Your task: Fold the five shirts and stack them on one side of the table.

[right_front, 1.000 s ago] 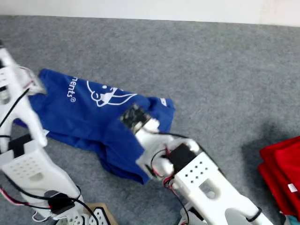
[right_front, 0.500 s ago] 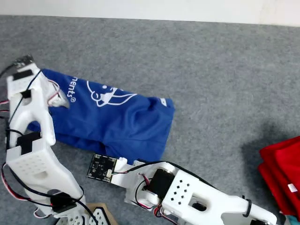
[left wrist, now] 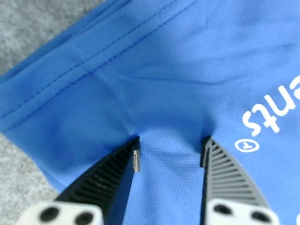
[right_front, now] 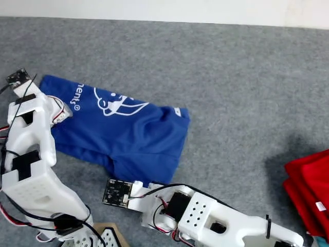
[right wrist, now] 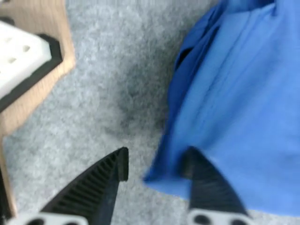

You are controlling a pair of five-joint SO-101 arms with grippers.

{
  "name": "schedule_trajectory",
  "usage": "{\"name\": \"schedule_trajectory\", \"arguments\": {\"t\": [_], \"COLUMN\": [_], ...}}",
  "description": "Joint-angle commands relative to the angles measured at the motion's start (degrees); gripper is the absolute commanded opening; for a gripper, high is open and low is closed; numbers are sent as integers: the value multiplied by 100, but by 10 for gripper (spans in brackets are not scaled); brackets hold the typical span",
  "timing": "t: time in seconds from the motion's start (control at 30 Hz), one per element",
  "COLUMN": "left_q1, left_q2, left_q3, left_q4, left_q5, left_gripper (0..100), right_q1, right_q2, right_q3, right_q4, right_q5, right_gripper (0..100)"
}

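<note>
A blue shirt with white print lies partly folded on the grey carpet, left of the middle. My left gripper is down on its left end, near the print. In the left wrist view the left gripper is open, both fingertips pressing the blue shirt, which puckers slightly between them. My right arm lies along the front edge, its wrist just in front of the shirt's near hem. My right gripper is open, one finger over bare carpet, the other over the near corner of the blue shirt.
Folded red shirts are stacked at the right edge. A wooden board and the left arm's white base sit at the front left, close to my right gripper. The grey carpet stretches back and right.
My right arm has drawn back to the front edge. My left arm has come down onto the shirt's left end. The shirt's front flap now lies flatter.
</note>
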Motion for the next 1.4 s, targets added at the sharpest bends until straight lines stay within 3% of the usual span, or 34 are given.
{"name": "schedule_trajectory", "arguments": {"t": [0.0,0.4,0.77,1.17,1.23,1.37], "left_q1": [-295,-268,-286,-259,-268,-286], "left_q2": [-40,-31,-31,-40,-40,-31], "left_q3": [31,40,40,40,40,66], "left_q4": [-141,-141,-132,-123,-123,-123], "left_q5": [62,70,70,53,53,44], "left_gripper": [220,220,220,220,220,220], "right_q1": [505,1648,2914,3433,3486,3565], "right_q2": [-119,-110,4,1666,1851,2211], "right_q3": [-57,-1226,-2097,-2413,-2440,-2484], "right_q4": [-268,127,-1024,-1771,-1886,-1956], "right_q5": [70,299,1178,1160,1160,1160], "right_gripper": [12,6,6,7,37,194]}}
